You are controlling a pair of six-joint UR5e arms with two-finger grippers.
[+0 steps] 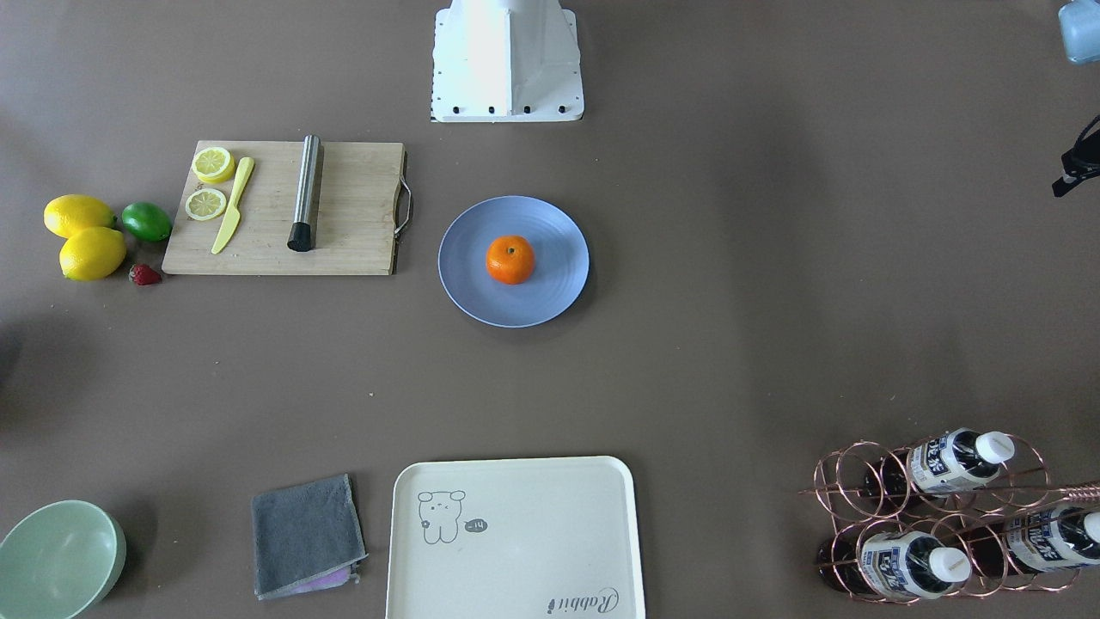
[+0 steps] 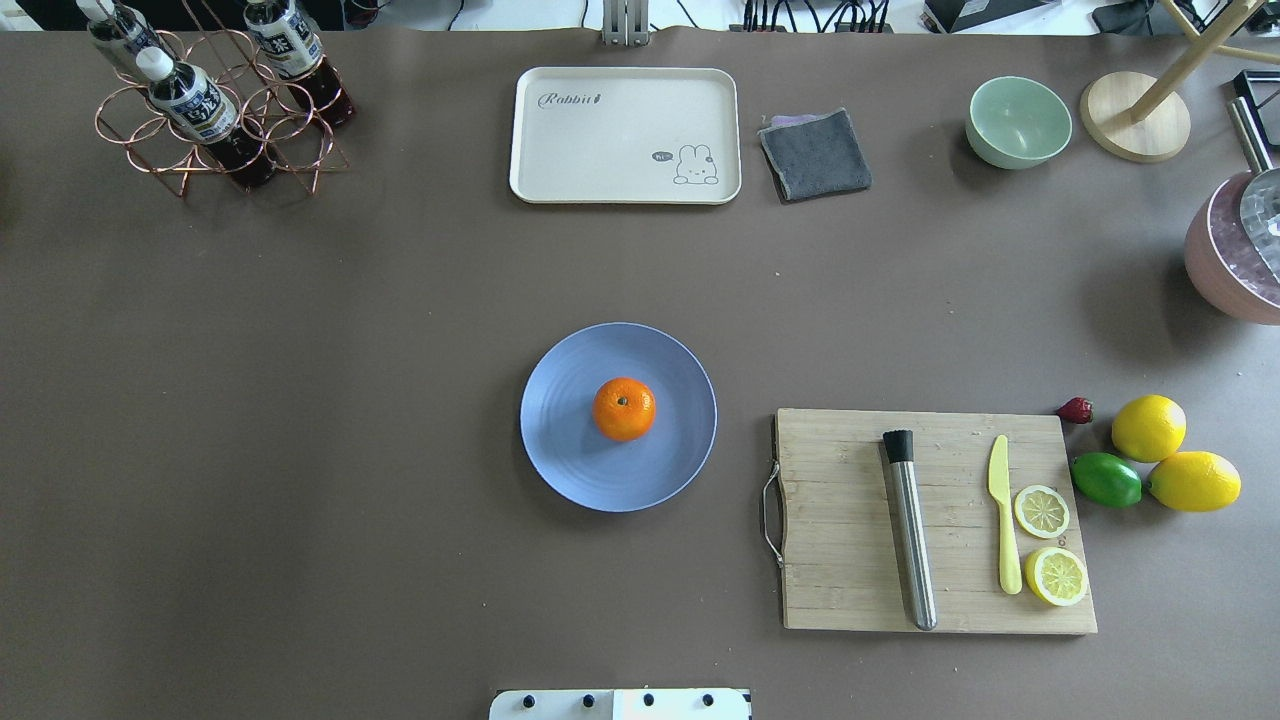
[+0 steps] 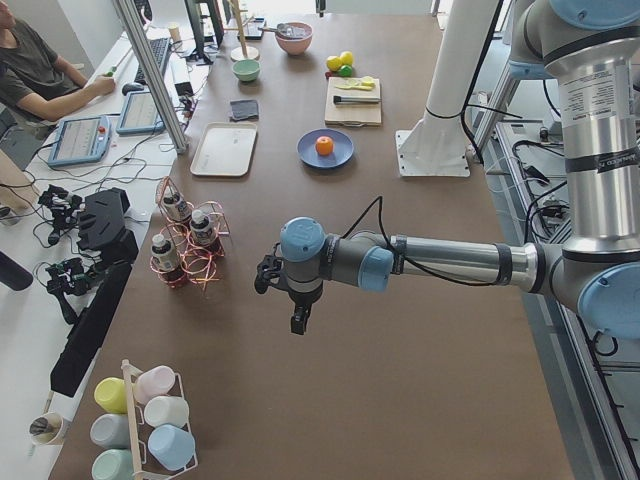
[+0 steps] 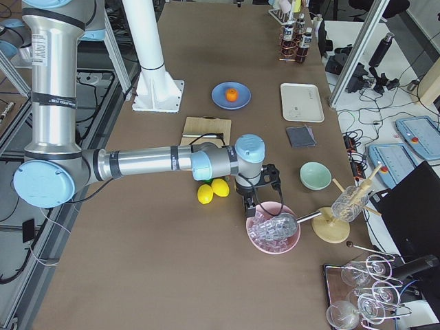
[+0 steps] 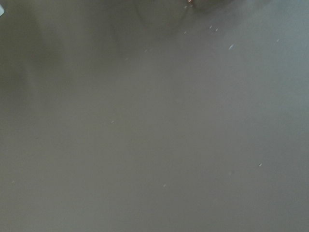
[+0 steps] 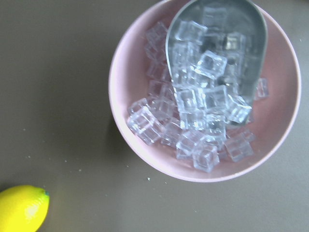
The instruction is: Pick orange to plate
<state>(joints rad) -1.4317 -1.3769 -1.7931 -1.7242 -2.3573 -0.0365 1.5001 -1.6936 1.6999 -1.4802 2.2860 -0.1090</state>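
Orange (image 2: 624,408) is sitting on the blue plate (image 2: 570,460); nothing further seems needed. Left gripper (image 3: 297,320) and right gripper (image 4: 250,207): cannot tell whether spread.

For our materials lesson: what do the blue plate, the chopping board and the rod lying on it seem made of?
Plate: likely matte plastic, dull with faint moulded rings. Chopping board: wood or bamboo, striped grain. Rod: brushed metal, soft sheen; black end perhaps rubber.
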